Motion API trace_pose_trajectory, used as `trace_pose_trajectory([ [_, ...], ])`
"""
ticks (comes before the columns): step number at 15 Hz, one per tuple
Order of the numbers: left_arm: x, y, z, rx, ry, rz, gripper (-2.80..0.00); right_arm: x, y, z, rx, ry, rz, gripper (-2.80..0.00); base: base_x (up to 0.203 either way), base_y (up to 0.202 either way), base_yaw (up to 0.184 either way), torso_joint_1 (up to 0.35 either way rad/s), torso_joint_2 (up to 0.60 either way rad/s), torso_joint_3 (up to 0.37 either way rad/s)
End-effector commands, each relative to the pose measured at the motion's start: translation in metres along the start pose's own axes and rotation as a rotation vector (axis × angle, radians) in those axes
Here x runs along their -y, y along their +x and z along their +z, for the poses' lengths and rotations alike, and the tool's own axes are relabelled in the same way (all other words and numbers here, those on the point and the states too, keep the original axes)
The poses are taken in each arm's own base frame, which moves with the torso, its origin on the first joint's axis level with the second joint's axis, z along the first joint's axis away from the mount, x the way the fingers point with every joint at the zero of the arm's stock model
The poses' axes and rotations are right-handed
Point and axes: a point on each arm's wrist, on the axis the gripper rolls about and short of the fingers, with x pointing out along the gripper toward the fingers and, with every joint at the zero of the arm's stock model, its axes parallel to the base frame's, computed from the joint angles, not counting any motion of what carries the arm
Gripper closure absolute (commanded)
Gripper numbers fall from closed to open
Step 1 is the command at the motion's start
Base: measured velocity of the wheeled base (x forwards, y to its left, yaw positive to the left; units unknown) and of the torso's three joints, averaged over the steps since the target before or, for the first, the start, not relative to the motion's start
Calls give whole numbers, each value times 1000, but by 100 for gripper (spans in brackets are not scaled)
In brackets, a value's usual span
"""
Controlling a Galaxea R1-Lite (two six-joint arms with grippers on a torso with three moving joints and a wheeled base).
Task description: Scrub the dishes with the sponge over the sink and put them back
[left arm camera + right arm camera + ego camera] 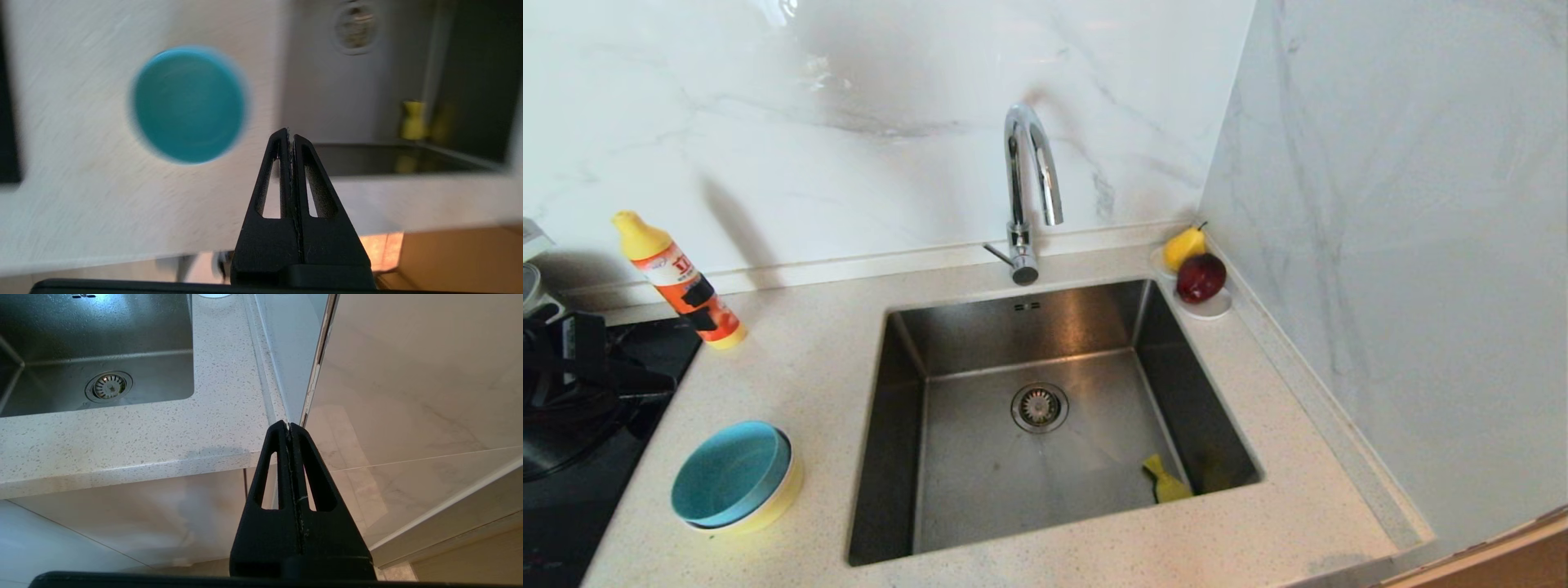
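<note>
Bowls sit stacked on the counter (pixel 792 384) at nine o'clock from the sink (pixel 980 465): blue bowl (pixel 731 474) inside yellow bowl (pixel 776 502). Sponge (pixel 1166 482) lies in the sink. Left gripper (pixel 289 132) and right gripper (pixel 289 425) are pinched tight, holding nothing.

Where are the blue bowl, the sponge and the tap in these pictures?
blue bowl (pixel 729 474): head view, on its inside floor; it sits in a yellow bowl.
sponge (pixel 1168 482): head view, on its yellow foam, in the sink's near right corner.
tap (pixel 1031 163): head view, on the chrome arch.
</note>
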Motion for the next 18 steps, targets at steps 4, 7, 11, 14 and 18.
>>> trace_pose_trajectory([
  [4,28,-45,-18,206,248,-101,0,0,0,0,-2,0,0,0,0,0,0,0,0,0],
  [7,29,-77,-54,329,360,-104,0,0,0,0,-2,0,0,0,0,0,0,0,0,0],
  [11,21,-108,-138,489,443,-133,0,0,0,0,-2,0,0,0,0,0,0,0,0,0],
  [14,10,-100,-180,501,450,-158,0,0,0,0,-2,0,0,0,0,0,0,0,0,0],
  [18,-10,-72,-221,464,397,36,0,0,0,0,-2,0,0,0,0,0,0,0,0,0],
])
